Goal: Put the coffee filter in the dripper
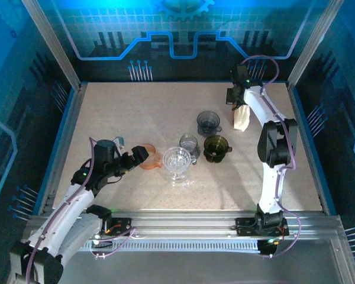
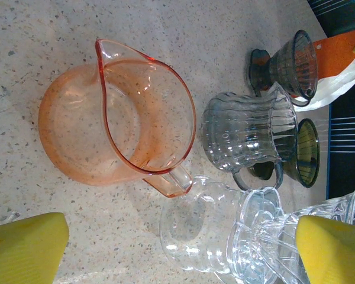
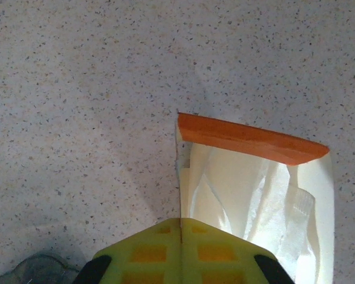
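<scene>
The coffee filter (image 3: 236,183) is a cream paper in a clear sleeve with an orange strip (image 3: 248,139), held above the table at the far right. My right gripper (image 3: 181,222) is shut, and a thin cream edge of the filter runs into the seam between its yellow fingers. From above, that gripper (image 1: 236,103) sits just behind the filter (image 1: 242,117). Three drippers stand mid-table: a grey one (image 1: 208,122), a dark olive one (image 1: 216,148) and a clear one (image 1: 177,161) on a clear carafe. My left gripper (image 1: 139,155) is open beside the orange pitcher (image 1: 148,161), holding nothing.
In the left wrist view the orange pitcher (image 2: 115,124), a grey ribbed pitcher (image 2: 248,133) and the clear carafe (image 2: 207,222) crowd together ahead of the yellow fingers (image 2: 23,248). Blue walls and metal rails (image 1: 65,136) fence the table. Bare tabletop lies at the far left.
</scene>
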Motion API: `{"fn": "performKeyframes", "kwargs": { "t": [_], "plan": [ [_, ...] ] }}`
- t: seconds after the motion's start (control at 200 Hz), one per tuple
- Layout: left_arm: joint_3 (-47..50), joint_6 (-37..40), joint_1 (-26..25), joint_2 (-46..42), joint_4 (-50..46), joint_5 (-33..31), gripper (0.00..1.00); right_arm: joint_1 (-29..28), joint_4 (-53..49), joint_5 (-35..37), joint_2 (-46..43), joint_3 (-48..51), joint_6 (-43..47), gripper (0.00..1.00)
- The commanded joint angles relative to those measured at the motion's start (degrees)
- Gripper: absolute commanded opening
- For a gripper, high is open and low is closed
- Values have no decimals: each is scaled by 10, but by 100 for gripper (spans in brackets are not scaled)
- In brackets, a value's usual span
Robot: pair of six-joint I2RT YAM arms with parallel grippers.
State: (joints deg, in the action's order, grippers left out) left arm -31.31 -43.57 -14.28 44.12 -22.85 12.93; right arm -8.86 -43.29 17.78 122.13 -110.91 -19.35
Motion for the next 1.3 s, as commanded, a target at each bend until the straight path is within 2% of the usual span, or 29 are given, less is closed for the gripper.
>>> {"fn": "performKeyframes", "kwargs": {
  "t": [0.0,0.29,0.395,0.51,0.72,0.866,0.936,1.291],
  "plan": [
    [1,-7,6,-6,-9,13,99,-10,-13,11,14,-19,-24,4],
    [4,-12,6,-6,-8,14,99,-11,2,2,-3,-11,-33,32],
    [5,-15,6,-4,-4,16,99,-11,7,1,-22,-8,-33,39],
    [5,-16,6,-5,-2,18,99,-11,16,-3,-51,2,-31,43],
    [5,-17,6,-4,-2,19,99,-9,40,-25,-124,67,-35,45],
    [7,-18,6,-4,0,18,99,5,60,-64,-173,143,-37,41],
    [10,-19,6,-4,3,18,99,9,51,-69,-176,157,-39,37],
    [12,-23,6,5,10,21,99,9,55,-26,-149,189,-86,32]
  ]
}}
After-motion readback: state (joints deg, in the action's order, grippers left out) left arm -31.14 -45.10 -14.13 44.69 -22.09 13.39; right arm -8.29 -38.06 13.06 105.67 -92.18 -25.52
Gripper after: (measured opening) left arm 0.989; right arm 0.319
